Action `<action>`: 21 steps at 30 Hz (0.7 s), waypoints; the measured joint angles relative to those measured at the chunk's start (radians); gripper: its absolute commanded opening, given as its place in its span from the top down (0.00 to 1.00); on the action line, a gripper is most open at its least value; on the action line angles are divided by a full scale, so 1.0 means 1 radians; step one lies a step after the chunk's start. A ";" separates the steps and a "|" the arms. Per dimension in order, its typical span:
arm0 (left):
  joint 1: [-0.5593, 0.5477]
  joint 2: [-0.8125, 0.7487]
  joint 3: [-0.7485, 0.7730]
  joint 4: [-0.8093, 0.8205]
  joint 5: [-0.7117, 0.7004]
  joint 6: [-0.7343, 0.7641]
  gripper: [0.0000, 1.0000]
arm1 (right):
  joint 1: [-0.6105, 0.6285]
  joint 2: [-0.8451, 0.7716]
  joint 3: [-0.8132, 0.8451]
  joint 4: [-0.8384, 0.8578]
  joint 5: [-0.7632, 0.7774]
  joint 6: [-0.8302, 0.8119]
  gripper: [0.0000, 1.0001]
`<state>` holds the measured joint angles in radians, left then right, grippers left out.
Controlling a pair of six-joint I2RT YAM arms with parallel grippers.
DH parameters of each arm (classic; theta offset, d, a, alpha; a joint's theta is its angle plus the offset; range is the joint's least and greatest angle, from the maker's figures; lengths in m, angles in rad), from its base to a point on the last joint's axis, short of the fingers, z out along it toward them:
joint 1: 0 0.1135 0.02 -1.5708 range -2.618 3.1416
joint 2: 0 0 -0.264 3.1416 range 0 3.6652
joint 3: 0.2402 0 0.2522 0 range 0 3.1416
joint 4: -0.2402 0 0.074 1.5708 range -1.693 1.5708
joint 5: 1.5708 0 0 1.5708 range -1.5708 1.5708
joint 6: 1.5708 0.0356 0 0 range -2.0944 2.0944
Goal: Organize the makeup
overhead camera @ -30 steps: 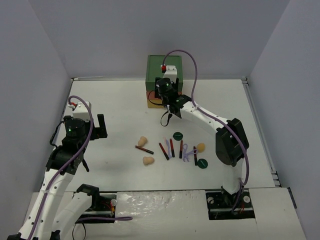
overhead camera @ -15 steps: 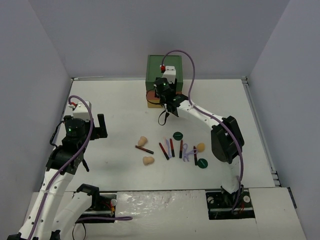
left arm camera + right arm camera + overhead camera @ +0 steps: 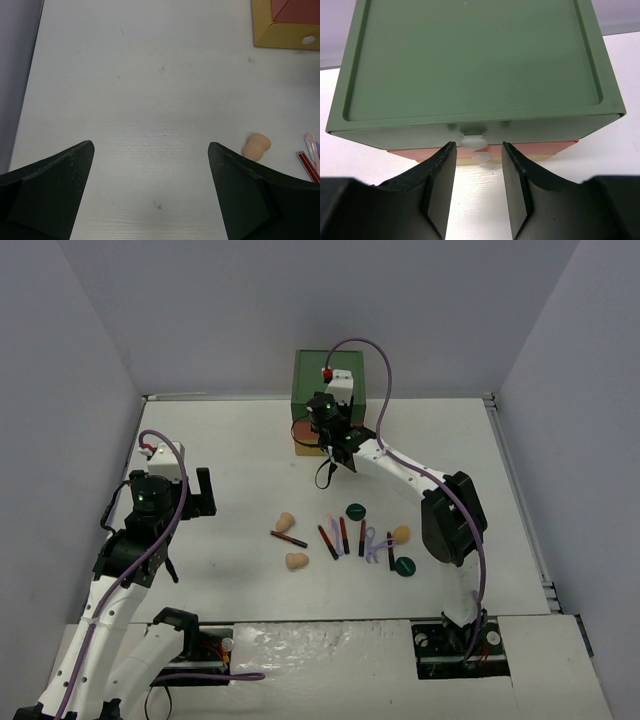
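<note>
A small drawer box [image 3: 310, 380] stands at the far edge of a white table [image 3: 220, 440]: green on top, white knob [image 3: 473, 142], orange and yellow drawers beneath.

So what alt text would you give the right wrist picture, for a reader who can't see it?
The right gripper, its two black fingers apart, straddles the white knob on the top drawer of a green box without touching it. Below peek an orange drawer and a yellow drawer, on a white table.

White table [image 3: 240, 440]; drawer box [image 3: 305, 370] at its far edge; sponges [image 3: 296, 561], discs [image 3: 355, 511], sticks [image 3: 343, 533] loose near the middle
</note>
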<state>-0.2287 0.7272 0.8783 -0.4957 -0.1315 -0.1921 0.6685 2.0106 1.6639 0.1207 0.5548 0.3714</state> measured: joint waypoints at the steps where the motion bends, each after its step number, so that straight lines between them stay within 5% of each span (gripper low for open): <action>1: 0.000 0.000 0.000 0.000 0.000 0.000 0.03 | 0.000 0.000 0.002 0.000 0.001 0.000 0.64; 16: 0.002 0.004 0.000 0.000 0.004 0.000 0.03 | 0.002 0.016 0.025 0.001 0.016 0.014 0.98; 21: 0.002 0.004 0.000 0.000 0.004 0.000 0.03 | 0.002 0.016 0.022 -0.001 0.015 0.023 1.00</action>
<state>-0.2268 0.7314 0.8783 -0.4957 -0.1273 -0.1921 0.6704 2.0266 1.6862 0.1200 0.5694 0.3948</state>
